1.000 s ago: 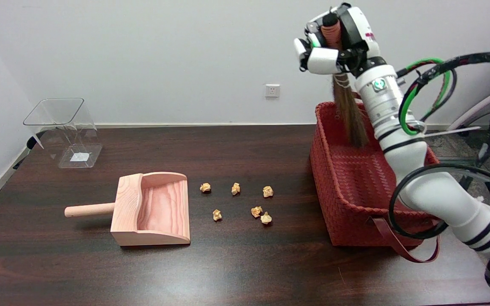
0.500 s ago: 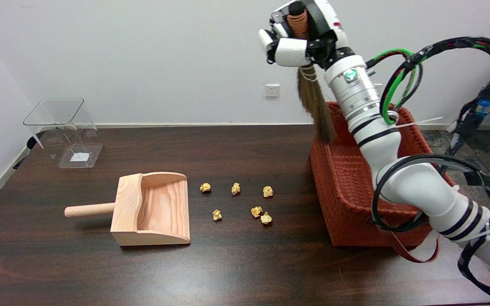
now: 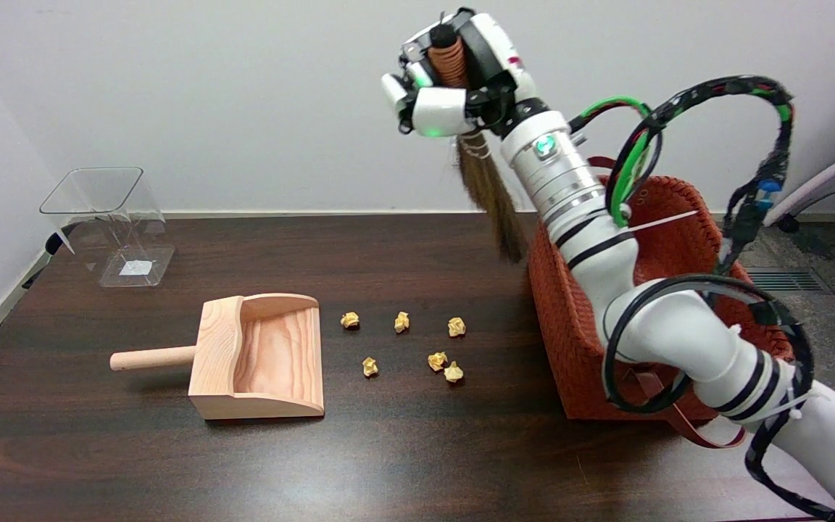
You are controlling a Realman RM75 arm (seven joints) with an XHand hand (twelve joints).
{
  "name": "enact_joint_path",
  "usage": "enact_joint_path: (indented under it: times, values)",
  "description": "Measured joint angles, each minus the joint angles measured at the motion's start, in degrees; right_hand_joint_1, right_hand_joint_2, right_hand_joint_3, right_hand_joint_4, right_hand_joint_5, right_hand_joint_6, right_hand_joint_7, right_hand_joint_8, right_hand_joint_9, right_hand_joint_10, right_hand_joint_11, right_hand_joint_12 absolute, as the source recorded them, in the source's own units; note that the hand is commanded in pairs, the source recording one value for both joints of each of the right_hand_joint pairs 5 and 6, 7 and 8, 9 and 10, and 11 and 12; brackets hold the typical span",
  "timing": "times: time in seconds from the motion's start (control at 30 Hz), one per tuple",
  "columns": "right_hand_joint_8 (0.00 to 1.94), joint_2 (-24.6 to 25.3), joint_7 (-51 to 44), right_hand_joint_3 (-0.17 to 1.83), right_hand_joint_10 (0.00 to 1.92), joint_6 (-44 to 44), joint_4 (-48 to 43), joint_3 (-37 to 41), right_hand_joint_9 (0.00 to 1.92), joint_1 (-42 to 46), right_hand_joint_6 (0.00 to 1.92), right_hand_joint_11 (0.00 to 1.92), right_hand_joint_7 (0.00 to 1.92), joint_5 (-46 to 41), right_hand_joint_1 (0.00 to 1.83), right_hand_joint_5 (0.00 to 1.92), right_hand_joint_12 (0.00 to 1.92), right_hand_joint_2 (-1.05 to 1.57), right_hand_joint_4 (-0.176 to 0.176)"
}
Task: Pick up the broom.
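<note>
While my right hand (image 3: 450,87) is raised high above the tabletop (image 3: 403,457), its fingers are wrapped tight around the ribbed orange-brown handle of the broom (image 3: 488,192), whose dark tip pokes out above my grip. The broom hangs in the air with its brown bristles pointing down and slanting a little toward the picture's right. The bristle tips end just beside the upper left corner of the red woven basket (image 3: 570,348), clear of the tabletop and, as far as I can tell, not touching the basket rim. My white forearm runs down from the hand across the basket's front, so much of the basket's inside is hidden from me.

On the dark wooden tabletop, left of the basket, lie 6 small crumpled paper scraps (image 3: 437,360) in 2 loose rows of 3. Further left sits a wooden dustpan (image 3: 258,359), its round handle sticking out to the left and its open mouth facing the paper scraps. Near the far left corner stands a clear plastic container (image 3: 109,225) with a white label showing through its base. A leather strap trails from the basket's near side onto the tabletop. A white wall socket (image 3: 464,154) sits on the wall behind.
</note>
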State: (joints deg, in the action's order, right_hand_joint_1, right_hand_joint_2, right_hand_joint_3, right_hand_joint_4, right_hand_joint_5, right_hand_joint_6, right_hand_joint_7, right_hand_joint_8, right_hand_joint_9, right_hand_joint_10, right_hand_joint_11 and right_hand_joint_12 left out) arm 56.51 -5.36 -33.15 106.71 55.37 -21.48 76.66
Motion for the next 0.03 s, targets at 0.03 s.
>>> enact_joint_path:
  times: [0.03]
  values:
    - [1.92,0.5,-0.3,0.94,1.92,0.0,-0.1,-0.4,1.92,0.0,1.92,1.92,1.92,-0.1,1.40,1.92,1.92,0.85,0.000]
